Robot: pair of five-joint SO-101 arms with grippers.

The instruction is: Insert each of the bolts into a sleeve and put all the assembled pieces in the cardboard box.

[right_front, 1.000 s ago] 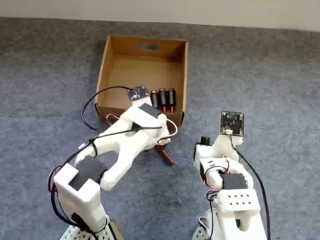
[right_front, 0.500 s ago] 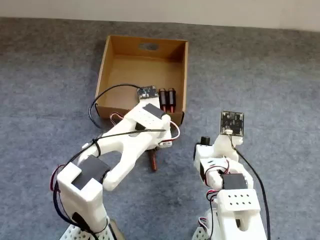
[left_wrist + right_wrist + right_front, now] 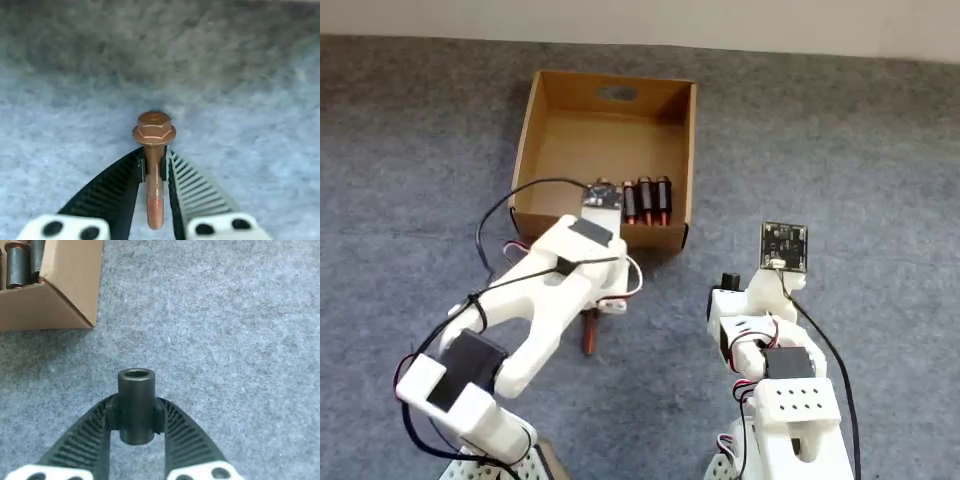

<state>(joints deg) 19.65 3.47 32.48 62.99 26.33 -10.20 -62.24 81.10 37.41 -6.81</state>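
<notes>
A copper-coloured hex-head bolt point(image 3: 154, 167) sat clamped by its shank in the left gripper point(image 3: 154, 152) over grey carpet point(image 3: 250, 100). At its 3 o'clock the right gripper point(image 3: 136, 402) pinched a black cylindrical sleeve point(image 3: 136, 405) — insertion apparently in hand. Next, the bolt tip needed lining up with the bore — the brown cardboard box point(image 3: 532, 130) waited at 12 o'clock.

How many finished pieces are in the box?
4 finished pieces, side by side along the near wall of the cardboard box: one, the next, the third, the last. The left arm hides one of them.
</notes>
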